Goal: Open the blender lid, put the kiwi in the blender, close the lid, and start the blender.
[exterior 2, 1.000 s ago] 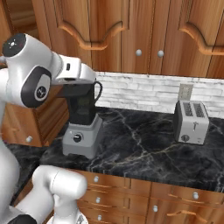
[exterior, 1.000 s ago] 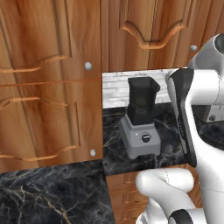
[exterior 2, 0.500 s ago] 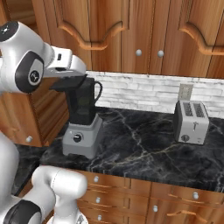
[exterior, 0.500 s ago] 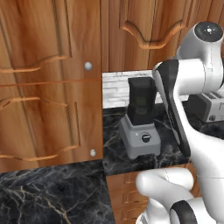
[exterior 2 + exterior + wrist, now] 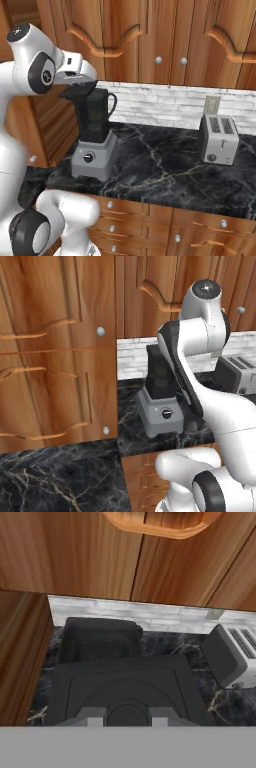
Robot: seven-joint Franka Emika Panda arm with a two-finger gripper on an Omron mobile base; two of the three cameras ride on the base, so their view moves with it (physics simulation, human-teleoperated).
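The blender (image 5: 93, 156) stands on the black marble counter, a grey base with a round knob (image 5: 88, 157) under a tall dark jar (image 5: 97, 120). From the left base view, the blender (image 5: 161, 412) sits partly behind my arm. My gripper (image 5: 75, 84) is shut on the blender lid (image 5: 76, 92), a flat black square held just above the jar's rim and shifted to its left. Seen from the hand, the blender lid (image 5: 125, 684) lies right under my gripper (image 5: 125, 718), whose fingers flank its round centre grip, with the jar (image 5: 100, 639) beyond. The kiwi is out of view.
A silver-grey toaster (image 5: 218, 140) stands on the counter (image 5: 165, 170) to the right, below a wall outlet (image 5: 212, 104). Wooden upper cabinets (image 5: 150, 40) hang close above the blender. A tall wooden cabinet side (image 5: 55, 356) bounds the counter's left end.
My arm has swung and the hand has carried the lid, already off the jar, up a little and toward the cabinet side. Blender and toaster stay put.
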